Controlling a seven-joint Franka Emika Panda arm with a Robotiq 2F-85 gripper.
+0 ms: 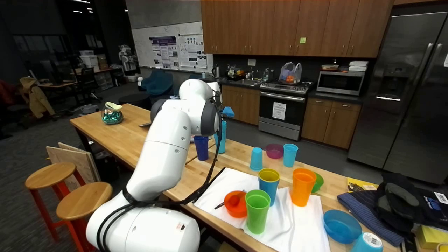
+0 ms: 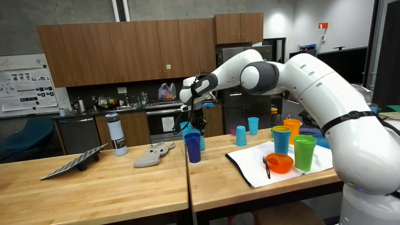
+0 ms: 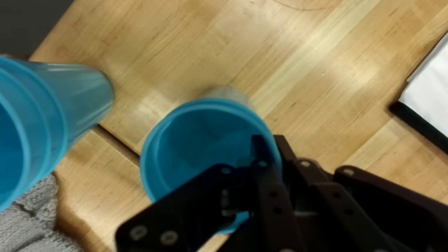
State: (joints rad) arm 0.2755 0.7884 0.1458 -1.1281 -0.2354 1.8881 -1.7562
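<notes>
— Wood cabinets (image 1: 294,28) at 1 o'clock, whiteboard (image 1: 143,52) at 11, steel fridge (image 1: 406,98) at 3, all in an exterior view.

— Surface?

— Pale wood table (image 2: 103,193), dark seam (image 2: 188,184) at 6 o'clock and white cloth (image 2: 250,165) at 4 in an exterior view.

— Tool?

— I have the gripper (image 3: 270,139) narrow on the rim of a light-blue cup (image 3: 203,140), one jaw inside, one outside, at the rim's 3 o'clock in wrist view. Can't tell whether its base touches the wood.

— Around it?

— From that cup in wrist view: nested light-blue cups (image 3: 52,126) at 9 o'clock, gray knit piece (image 3: 33,220) at 8. Navy cup (image 2: 192,150) is near too, at the gripper's 6 in an exterior view.

— What's in the containers?

— That light-blue cup: plain blue where I can see past the jaws. Orange bowl (image 1: 238,212) on the cloth: darker red shape (image 1: 233,200) inside, too blurred for me to name. Two-tone cup (image 2: 281,142), also on the cloth: blue outside, yellow inside. Green cup (image 2: 304,153) just beside the bowl; I can't see its floor. Clear bag (image 1: 298,71) on the stove (image 1: 292,120), 2 o'clock in an exterior view: orange round things (image 1: 290,78).
</notes>
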